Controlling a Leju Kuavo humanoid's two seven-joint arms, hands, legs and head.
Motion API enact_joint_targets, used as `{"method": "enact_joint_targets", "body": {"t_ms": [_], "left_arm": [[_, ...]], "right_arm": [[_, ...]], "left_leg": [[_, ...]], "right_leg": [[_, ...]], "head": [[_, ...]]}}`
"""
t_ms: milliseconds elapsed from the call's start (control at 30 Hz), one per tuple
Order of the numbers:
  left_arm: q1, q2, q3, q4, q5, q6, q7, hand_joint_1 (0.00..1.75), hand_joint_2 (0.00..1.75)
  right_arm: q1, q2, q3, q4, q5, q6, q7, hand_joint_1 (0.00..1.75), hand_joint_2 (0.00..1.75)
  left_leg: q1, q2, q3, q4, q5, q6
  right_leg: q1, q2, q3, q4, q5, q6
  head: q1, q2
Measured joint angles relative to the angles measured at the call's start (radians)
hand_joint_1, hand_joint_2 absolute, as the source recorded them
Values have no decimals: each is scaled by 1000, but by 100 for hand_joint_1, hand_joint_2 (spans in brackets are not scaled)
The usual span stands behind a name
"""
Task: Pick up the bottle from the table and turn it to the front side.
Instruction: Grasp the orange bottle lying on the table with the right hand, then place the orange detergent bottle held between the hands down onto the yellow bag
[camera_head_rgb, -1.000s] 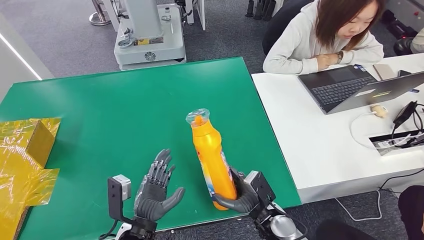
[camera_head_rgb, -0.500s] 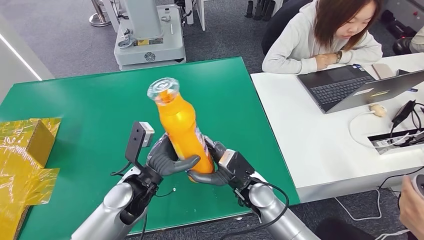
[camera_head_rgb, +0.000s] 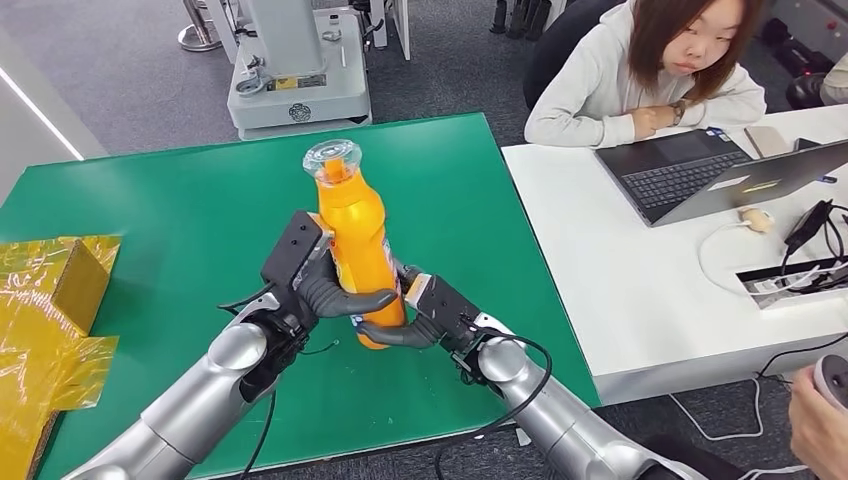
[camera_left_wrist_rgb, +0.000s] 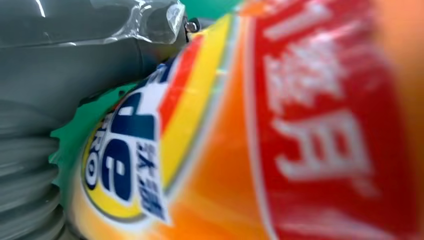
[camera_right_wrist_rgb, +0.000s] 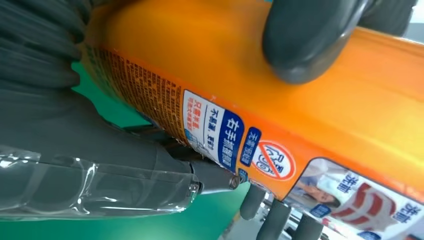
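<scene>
Holding the bottle (camera_head_rgb: 358, 250) clear of the green bench (camera_head_rgb: 180, 220), lifted but not yet shown front-on.

Pick-up looks done; the turning remains, I judge. Bottle stands nearly upright between both hands, cap above them: left hand (camera_head_rgb: 325, 290) wraps its lower body from one side, right hand (camera_head_rgb: 405, 325) cups the base from the other, fingers curled onto it.

Bright even light; blurred left-wrist close-up.
</scene>
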Motion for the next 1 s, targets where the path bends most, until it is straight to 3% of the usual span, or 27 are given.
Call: {"method": "enact_joint_targets", "body": {"t_ms": [133, 500, 533, 633, 667, 1000], "left_arm": [[-10, 17, -18, 26, 2, 0, -1, 175, 175], [-12, 26, -27, 45, 32, 3, -2, 175, 175], [-12, 26, -27, 46, 37, 3, -2, 175, 175], [-11, 28, -27, 47, 47, 5, -5, 175, 175], [-11, 29, -27, 47, 49, 5, -6, 175, 175], [9, 37, -36, 48, 20, 72, -55, 175, 175]], "right_arm": [[-7, 1, 12, 33, 0, 0, 3, 175, 175], [-4, 0, 29, 56, -9, -2, 10, 174, 175], [-3, 0, 31, 56, -9, -2, 10, 150, 175], [-2, 1, 38, 56, -10, -2, 12, 20, 175], [-2, 1, 42, 57, -10, -2, 12, 0, 175], [17, 0, 61, 64, -12, -2, 11, 0, 175]], "left_leg": [[0, 0, 0, 0, 0, 0], [0, 0, -1, 0, 0, 0], [0, 0, -1, 0, 0, 0], [0, 0, -1, 0, 0, 0], [0, 0, -1, 0, 0, 0], [0, 0, -1, 0, 0, 0]], "right_leg": [[0, 0, -1, 0, 0, 0], [0, 0, -1, 0, 0, 0], [0, 0, -1, 0, 0, 0], [0, 0, -1, 0, 0, 0], [0, 0, -1, 0, 0, 0], [0, 0, -2, 0, 0, 0]], "head": [[0, 0], [0, 0], [0, 0], [0, 0], [0, 0], [0, 0]]}}
